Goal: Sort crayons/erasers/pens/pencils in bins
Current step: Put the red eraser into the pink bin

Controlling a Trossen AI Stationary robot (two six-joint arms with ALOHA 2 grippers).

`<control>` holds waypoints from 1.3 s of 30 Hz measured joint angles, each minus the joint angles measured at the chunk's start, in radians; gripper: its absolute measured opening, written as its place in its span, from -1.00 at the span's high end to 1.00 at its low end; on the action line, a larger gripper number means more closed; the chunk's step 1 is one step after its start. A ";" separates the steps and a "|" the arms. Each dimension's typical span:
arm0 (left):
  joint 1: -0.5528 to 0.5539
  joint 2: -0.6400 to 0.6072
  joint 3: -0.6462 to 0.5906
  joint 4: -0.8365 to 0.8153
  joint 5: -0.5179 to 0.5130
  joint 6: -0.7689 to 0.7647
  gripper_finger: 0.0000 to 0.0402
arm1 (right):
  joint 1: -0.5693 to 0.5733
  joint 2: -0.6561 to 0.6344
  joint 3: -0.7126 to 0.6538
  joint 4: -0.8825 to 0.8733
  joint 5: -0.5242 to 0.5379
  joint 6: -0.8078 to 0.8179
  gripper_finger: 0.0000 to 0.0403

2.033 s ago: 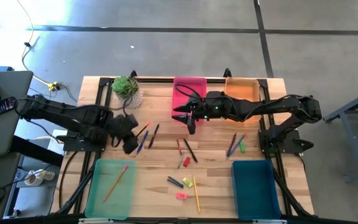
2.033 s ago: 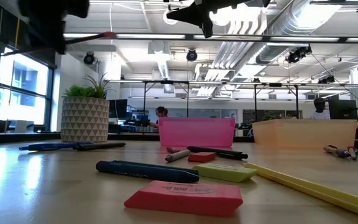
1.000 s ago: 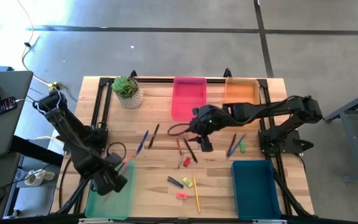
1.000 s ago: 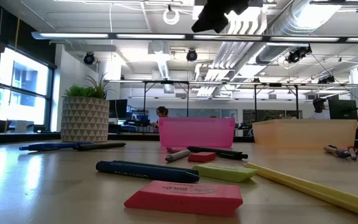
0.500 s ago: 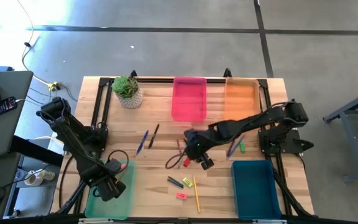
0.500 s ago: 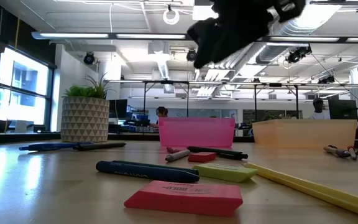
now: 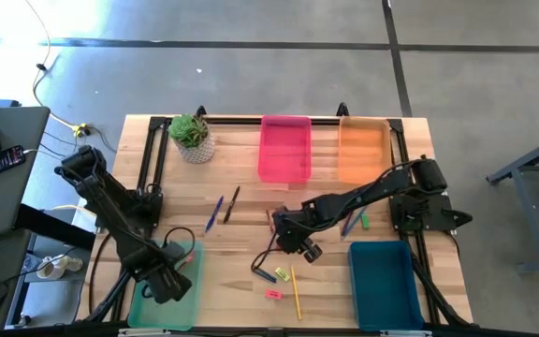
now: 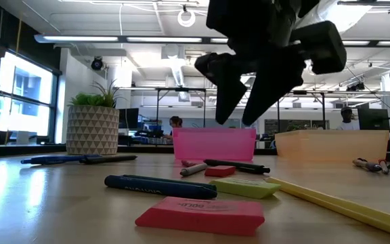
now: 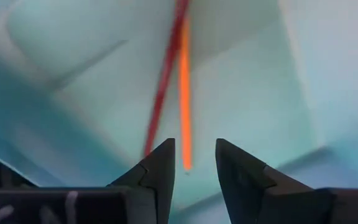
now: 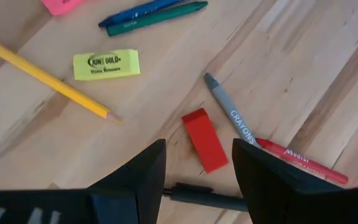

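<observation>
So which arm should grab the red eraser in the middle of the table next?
The right. Its gripper hangs open right over the red eraser, while the left gripper is off over the light green bin, open above two pencils.

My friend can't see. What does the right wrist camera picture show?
The right gripper hangs open just above a small red eraser on the wooden table. Nearby lie a grey crayon, a red crayon, a yellow eraser and a yellow pencil.
</observation>
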 joint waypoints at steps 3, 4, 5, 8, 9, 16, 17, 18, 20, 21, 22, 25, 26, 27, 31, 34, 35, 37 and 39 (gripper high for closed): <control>0.009 -0.018 0.000 0.036 -0.004 0.000 0.48 | 0.000 0.010 0.000 0.013 0.003 -0.039 0.12; 0.012 -0.027 0.000 0.038 -0.005 0.000 0.49 | 0.000 0.013 0.000 0.014 0.003 -0.047 0.12; 0.013 -0.037 0.000 0.041 -0.005 0.000 0.50 | 0.000 0.018 0.000 0.022 0.003 -0.058 0.12; 0.013 -0.072 0.000 0.054 -0.018 0.000 0.53 | 0.000 0.037 0.000 0.025 0.004 -0.085 0.12; 0.013 -0.085 0.000 0.054 -0.026 0.000 0.54 | 0.000 0.044 0.000 0.029 0.004 -0.088 0.12; 0.013 -0.190 0.001 0.056 -0.169 0.000 0.56 | -0.012 0.082 -0.001 0.044 0.038 -0.110 0.12; 0.013 -0.204 0.001 0.056 -0.203 0.000 0.56 | -0.015 0.083 -0.001 0.045 0.039 -0.110 0.12; 0.013 -0.217 0.001 0.056 -0.239 0.000 0.56 | -0.020 0.083 -0.001 0.045 0.039 -0.110 0.12; 0.013 -0.243 0.001 0.055 -0.308 0.000 0.57 | -0.029 0.083 -0.001 0.054 0.038 -0.110 0.12; 0.013 -0.253 0.001 0.055 -0.345 0.000 0.56 | -0.033 0.083 -0.001 0.056 0.037 -0.110 0.12; 0.014 -0.262 0.001 0.055 -0.379 0.000 0.56 | -0.037 0.083 -0.001 0.059 0.036 -0.110 0.12; 0.027 -0.281 0.001 0.055 -0.472 0.013 0.56 | -0.050 0.085 -0.001 0.061 0.003 -0.114 0.12; 0.034 -0.284 0.001 0.055 -0.493 0.022 0.56 | -0.053 0.088 -0.001 0.064 -0.010 -0.116 0.12; 0.042 -0.286 0.001 0.055 -0.509 0.035 0.56 | -0.055 0.091 -0.001 0.063 -0.015 -0.118 0.12; 0.082 -0.287 0.001 0.056 -0.520 0.093 0.56 | -0.055 0.110 0.000 0.066 -0.016 -0.143 0.12; 0.111 -0.287 0.001 0.058 -0.520 0.132 0.56 | -0.054 0.127 0.000 0.068 -0.016 -0.143 0.12; 0.121 -0.287 0.001 0.058 -0.520 0.140 0.56 | -0.054 0.132 0.000 0.068 -0.016 -0.143 0.12; 0.140 -0.287 0.001 0.058 -0.519 0.156 0.56 | -0.054 0.143 0.000 0.069 -0.018 -0.143 0.12; 0.158 -0.287 0.001 0.058 -0.520 0.170 0.56 | -0.054 0.148 0.000 0.070 -0.014 -0.143 0.12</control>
